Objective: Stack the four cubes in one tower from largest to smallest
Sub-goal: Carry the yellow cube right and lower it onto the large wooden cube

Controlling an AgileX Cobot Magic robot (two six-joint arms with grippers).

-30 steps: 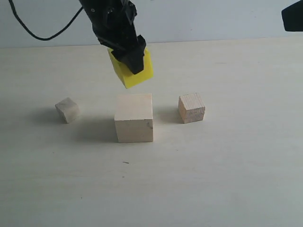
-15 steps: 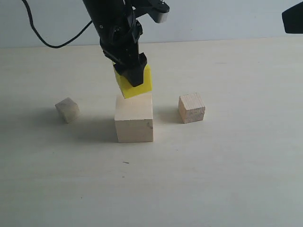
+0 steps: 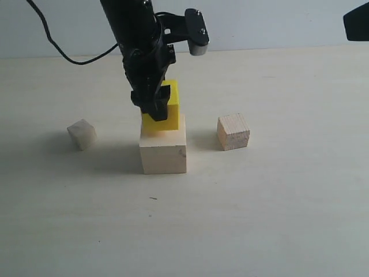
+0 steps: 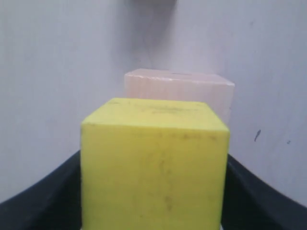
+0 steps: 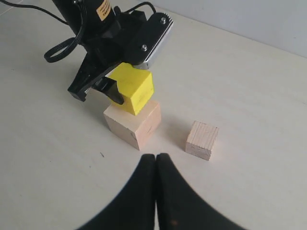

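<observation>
left gripper (image 3: 157, 109) clamped on yellow cube (image 3: 168, 120), just above big cube (image 3: 164, 153) near its left edge; right gripper (image 5: 156, 163) pinched shut, empty; smaller cube (image 3: 233, 131) well apart, rightward

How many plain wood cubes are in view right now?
3. The big wood cube sits mid-table under the yellow cube; in the exterior view the smaller wood cube stands to its right, the tiny wood cube to its left. None seems hidden.

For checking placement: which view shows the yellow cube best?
The right wrist view: the yellow cube appears from above just over the big wood cube. The exterior view has the left gripper covering it partly; the left wrist view crops it.
</observation>
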